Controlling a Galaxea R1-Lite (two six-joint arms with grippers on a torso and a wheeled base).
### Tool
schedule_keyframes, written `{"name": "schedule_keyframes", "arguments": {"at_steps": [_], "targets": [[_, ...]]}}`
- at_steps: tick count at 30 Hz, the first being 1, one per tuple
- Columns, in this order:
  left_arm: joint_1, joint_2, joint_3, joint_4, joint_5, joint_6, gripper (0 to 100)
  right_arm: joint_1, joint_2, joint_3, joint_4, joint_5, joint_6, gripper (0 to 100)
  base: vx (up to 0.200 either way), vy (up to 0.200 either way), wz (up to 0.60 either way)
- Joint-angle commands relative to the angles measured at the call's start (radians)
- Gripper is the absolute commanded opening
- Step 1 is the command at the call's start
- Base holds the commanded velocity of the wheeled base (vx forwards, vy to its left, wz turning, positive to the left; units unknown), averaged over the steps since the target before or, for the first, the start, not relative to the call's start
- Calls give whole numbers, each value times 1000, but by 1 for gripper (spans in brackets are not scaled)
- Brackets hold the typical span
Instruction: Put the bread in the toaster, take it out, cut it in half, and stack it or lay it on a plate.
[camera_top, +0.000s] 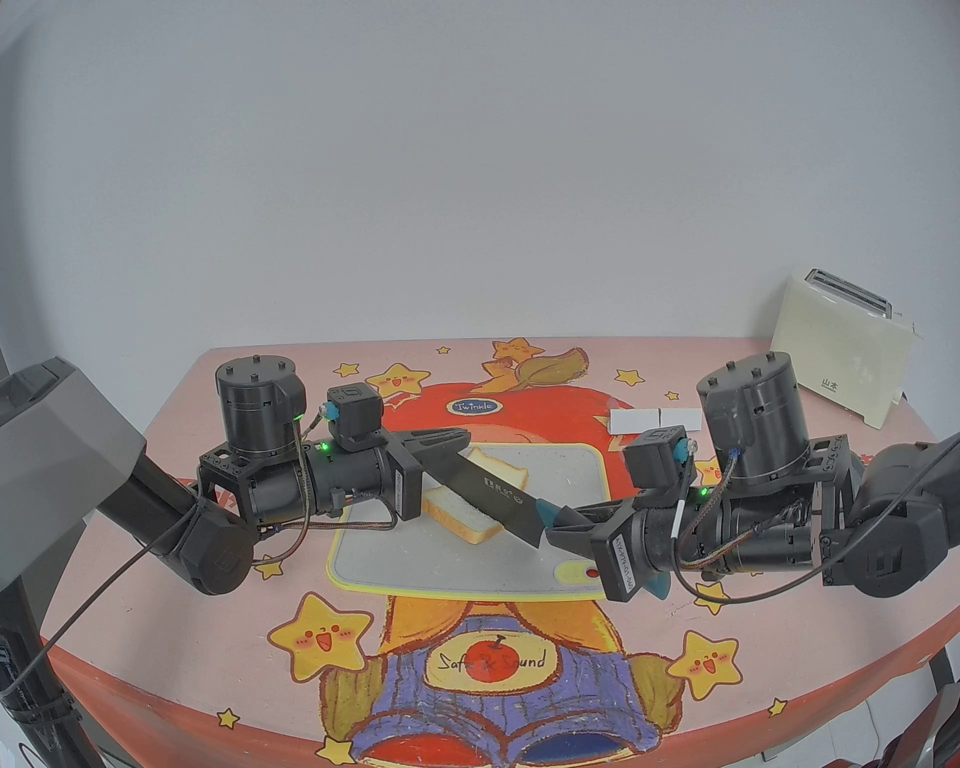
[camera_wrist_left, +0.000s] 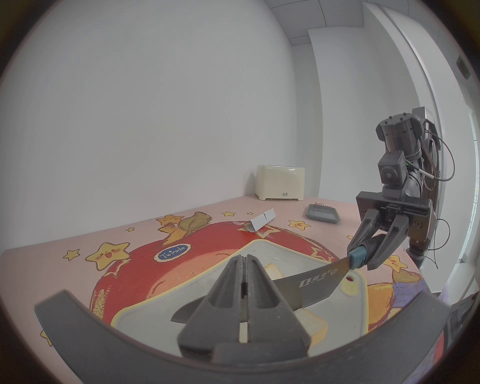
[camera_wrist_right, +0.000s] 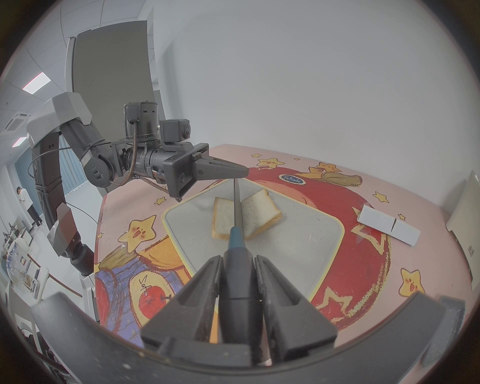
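Cutting in hand: right gripper (camera_top: 562, 520) clamped on the knife (camera_top: 492, 494), blade across the bread (camera_top: 456, 516) on the cutting board (camera_top: 400, 565); left gripper (camera_top: 455, 438), closed together, over the blade tip. Next likely needs firm downward pressure

A pink table (camera_top: 170, 640) printed with a big red apple and smiling yellow stars (camera_top: 312, 637) stands against a plain white wall (camera_top: 480, 150), a folded white card (camera_top: 655, 420) lying towards its far side.

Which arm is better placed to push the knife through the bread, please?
Probably right: the right claw is shut on the knife handle, blade across the bread on the cutting board. The left claw is shut, empty, by the blade's tip.
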Motion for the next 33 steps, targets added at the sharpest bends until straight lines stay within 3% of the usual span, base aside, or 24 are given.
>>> {"name": "schedule_keyframes", "arguments": {"at_steps": [1, 33], "targets": [[3, 8, 6, -1, 0, 0, 0, -1, -1, -8, 1, 0, 0, 0, 0, 0, 0], [8, 6, 3, 4, 0, -1, 0, 0, -1, -14, 1, 2, 0, 0, 0, 0, 0]]}}
